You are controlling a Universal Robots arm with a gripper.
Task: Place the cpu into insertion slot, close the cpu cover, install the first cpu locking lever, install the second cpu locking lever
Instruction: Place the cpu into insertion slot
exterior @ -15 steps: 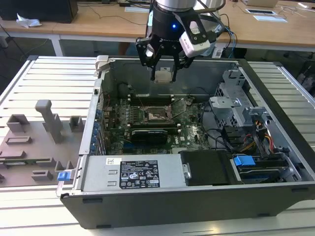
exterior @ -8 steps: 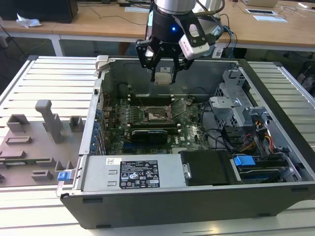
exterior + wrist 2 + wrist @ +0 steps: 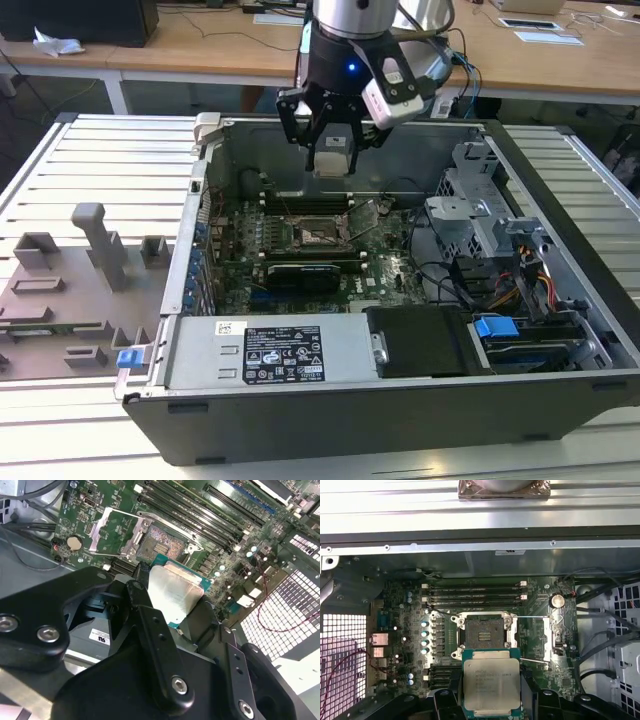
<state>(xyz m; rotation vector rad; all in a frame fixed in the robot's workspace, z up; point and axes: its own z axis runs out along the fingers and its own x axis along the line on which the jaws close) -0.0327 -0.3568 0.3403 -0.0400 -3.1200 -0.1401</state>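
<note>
Cpu (image 3: 491, 690) sits clamped in the claw (image 3: 491, 696), its silvery top facing the first wrist view; 2 black fingers (image 3: 142, 615) press its opposite edges, so the claw is closed on it. In the exterior view the claw (image 3: 332, 160) hangs with the cpu inside the open computer case (image 3: 203, 210), well above the green board.

Under the claw, slightly ahead of the chip, lies the insertion slot (image 3: 482, 632), its dark centre uncovered inside a silver rim. The cpu is apart from it, not yet seated. Beside the slot the cpu cover (image 3: 553, 639) is swung open and lies off to one side, and 2 thin wire levers (image 3: 532, 617) run between slot and cover.

Past the slot from the claw are the long memory slots (image 3: 475, 595), and a round coin battery (image 3: 556, 600) sits near the cover. Farther out in the exterior view, a long black card (image 3: 310, 270) crosses the board, bundled cables (image 3: 540, 275) crowd a drive bay, and grey fixture blocks (image 3: 95, 250) stand on the ridged counter (image 3: 100, 150) outside the case.
</note>
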